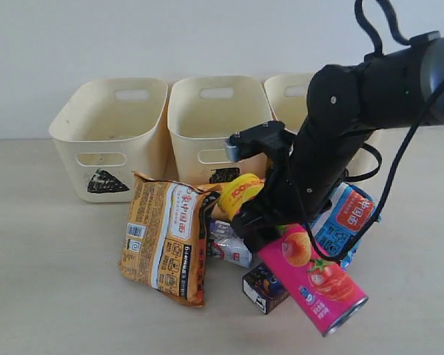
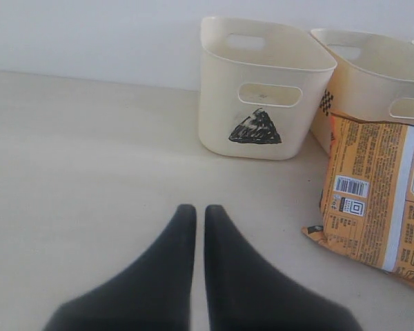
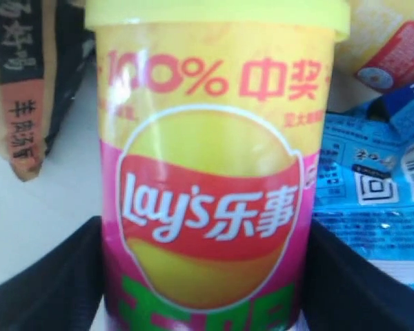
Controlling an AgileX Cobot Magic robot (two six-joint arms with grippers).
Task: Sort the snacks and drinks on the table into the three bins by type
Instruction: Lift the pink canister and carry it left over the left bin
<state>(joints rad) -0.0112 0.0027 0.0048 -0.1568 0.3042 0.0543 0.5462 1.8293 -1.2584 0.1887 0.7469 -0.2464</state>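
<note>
A pink chip tube point(image 1: 314, 285) with a yellow lid point(image 1: 240, 194) is held tilted over the pile of snacks. My right gripper point(image 1: 265, 222) holds it near the lid end. In the right wrist view the tube point(image 3: 214, 172) fills the space between both black fingers point(image 3: 48, 283), which press on its sides. An orange bag point(image 1: 166, 240) lies to the left, a blue bag point(image 1: 348, 218) to the right. A dark purple carton point(image 1: 260, 287) and a pale carton point(image 1: 228, 244) sit under the tube. My left gripper point(image 2: 194, 214) is shut and empty over bare table.
Three cream bins stand along the back: one with a triangle mark point(image 1: 111, 137), a middle one point(image 1: 214, 118), and one point(image 1: 288, 92) partly hidden by my right arm. The triangle bin point(image 2: 262, 89) and the orange bag point(image 2: 379, 200) show in the left wrist view.
</note>
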